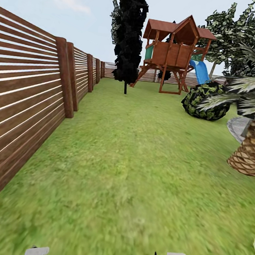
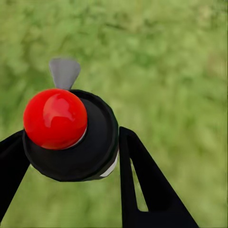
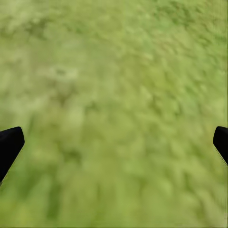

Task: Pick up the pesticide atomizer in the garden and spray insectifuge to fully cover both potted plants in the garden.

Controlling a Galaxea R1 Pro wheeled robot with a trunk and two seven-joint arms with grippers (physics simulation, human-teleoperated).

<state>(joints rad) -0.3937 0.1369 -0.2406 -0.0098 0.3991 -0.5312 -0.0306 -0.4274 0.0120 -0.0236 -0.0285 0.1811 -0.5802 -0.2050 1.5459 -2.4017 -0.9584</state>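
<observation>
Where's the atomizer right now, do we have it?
Yes: in the left wrist view the pesticide atomizer sits between the left gripper's fingers, seen from above, with lawn beneath.

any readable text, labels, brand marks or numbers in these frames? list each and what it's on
None: no words, labels, numbers or signs can be read in any view.
The object in the left hand, black with a red ball top and a grey tab, carries no printing.
The slat fence, the wooden playhouse with its blue slide, and the palm trunk are all unmarked.
The right hand hangs over bare grass.
</observation>
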